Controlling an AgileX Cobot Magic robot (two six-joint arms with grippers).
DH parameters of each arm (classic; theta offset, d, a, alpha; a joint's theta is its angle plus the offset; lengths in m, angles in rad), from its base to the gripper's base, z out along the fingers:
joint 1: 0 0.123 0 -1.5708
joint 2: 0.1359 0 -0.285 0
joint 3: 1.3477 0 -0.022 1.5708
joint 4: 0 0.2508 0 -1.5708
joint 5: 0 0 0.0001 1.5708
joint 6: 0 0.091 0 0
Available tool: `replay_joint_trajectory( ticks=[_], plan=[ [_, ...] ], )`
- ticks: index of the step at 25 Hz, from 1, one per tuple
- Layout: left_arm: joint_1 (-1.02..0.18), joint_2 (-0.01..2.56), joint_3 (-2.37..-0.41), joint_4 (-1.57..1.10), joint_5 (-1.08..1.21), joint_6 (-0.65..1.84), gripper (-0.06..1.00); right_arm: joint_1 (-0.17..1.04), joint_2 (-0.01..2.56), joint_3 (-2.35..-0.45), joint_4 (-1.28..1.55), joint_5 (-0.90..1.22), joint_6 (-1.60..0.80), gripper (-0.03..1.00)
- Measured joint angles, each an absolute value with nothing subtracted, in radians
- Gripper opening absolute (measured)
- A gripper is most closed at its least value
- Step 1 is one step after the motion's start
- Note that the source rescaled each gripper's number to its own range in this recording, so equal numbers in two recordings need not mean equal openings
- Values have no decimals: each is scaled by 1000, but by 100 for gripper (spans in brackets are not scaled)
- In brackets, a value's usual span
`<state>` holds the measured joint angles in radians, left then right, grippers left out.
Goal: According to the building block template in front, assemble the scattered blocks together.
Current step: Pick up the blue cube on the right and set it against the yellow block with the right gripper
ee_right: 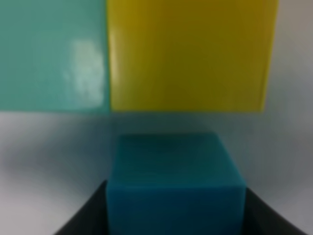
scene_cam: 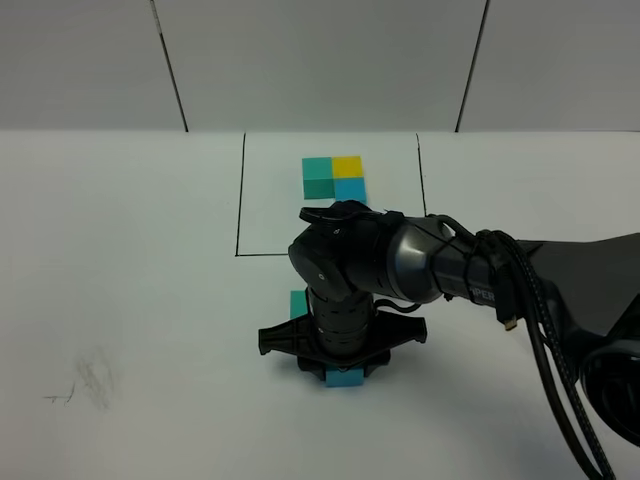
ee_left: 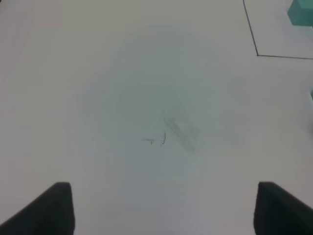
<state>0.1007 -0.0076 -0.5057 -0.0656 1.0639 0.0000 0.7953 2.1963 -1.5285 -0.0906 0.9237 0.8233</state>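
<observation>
Template: the building block template (scene_cam: 334, 177) lies inside the black outline (scene_cam: 240, 195) at the far middle of the tabletop (scene_cam: 120, 300).
Right gripper (ee_right: 176, 215): its fingers (ee_right: 80, 218) pinch the blue cube (ee_right: 175, 188) from both sides.
Blue cube position: just in front of the teal-green cube (ee_right: 51, 54) and yellow cube (ee_right: 188, 54), apparently not touching them; the wrist view is blurred.
Left gripper (ee_left: 164, 208): fingers (ee_left: 46, 210) spread apart, holding nothing, over bare tabletop with a faint scuff mark (ee_left: 171, 134).
</observation>
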Motion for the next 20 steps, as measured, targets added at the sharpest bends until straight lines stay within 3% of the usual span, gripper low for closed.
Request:
replay_joint_trajectory(
  ticks=[20],
  plan=[
    [101, -8, -506, -65, 1064, 0, 64, 768, 2216, -1562, -84, 896, 819, 28]
  ],
)
